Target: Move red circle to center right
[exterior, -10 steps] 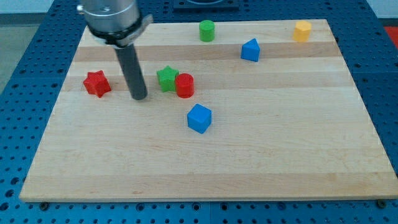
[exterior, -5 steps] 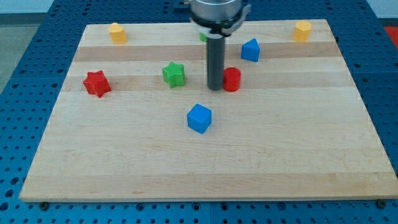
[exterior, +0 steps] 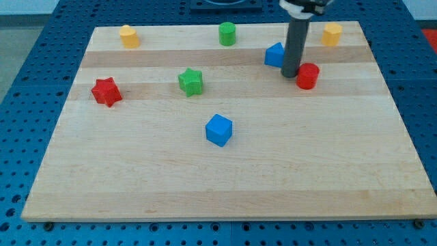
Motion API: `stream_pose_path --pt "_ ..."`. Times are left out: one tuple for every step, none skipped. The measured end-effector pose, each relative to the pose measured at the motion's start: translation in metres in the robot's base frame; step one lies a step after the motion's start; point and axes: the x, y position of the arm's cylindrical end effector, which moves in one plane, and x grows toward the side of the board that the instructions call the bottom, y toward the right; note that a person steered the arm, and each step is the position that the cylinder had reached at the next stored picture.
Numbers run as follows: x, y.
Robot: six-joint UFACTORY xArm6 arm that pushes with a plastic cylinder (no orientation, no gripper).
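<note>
**Red circle just right of my tip, short of centre right**

Camera view: I carry no claw, only a straight dark rod, so nothing opens or closes. My tip [exterior: 290, 74] rests on the wooden board [exterior: 205, 184] just beside the short red cylinder block, the red circle [exterior: 307, 76], on its left side, touching or nearly so. The red circle lies to the view's right of my tip, in the upper right part of the board. Centre right lies further right and somewhat lower, so I judge the push must angle right and downward. A blue angular block [exterior: 274, 55] sits close behind my rod, to its upper left.
</note>
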Motion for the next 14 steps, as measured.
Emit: stream_pose_path --pt "0.000 0.033" --pt "0.000 0.066" --pt "-0.005 0.076" --pt "-0.005 0.076" --pt "-0.004 0.076" --pt "-0.005 0.076" --pt "-0.006 0.076" --pt "-0.004 0.076" --pt "0.002 0.076" --pt "0.010 0.076" --pt "0.012 0.076" --pt "0.012 0.076" --pt "0.014 0.077" --pt "0.014 0.079"
